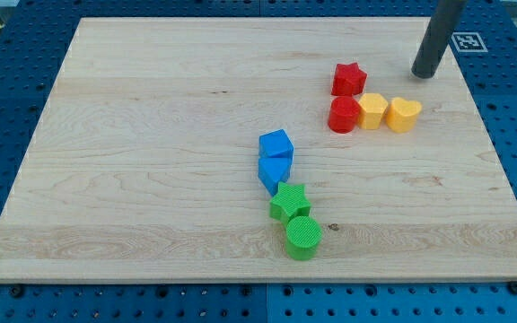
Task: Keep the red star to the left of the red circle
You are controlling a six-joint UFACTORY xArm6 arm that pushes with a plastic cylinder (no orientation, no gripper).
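My tip [423,74] rests on the tabletop [151,135], right of the one red star [349,79], which touches the one red circle [343,115] from above; two yellow, two blue, two green blocks; no hand

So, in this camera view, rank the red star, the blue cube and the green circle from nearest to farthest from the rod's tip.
Measured from my tip, at the view's upper right:
1. Red star, just to the tip's left, not touching it.
2. Blue cube, near the board's middle.
3. Green circle, lowest in the view, below the green star.
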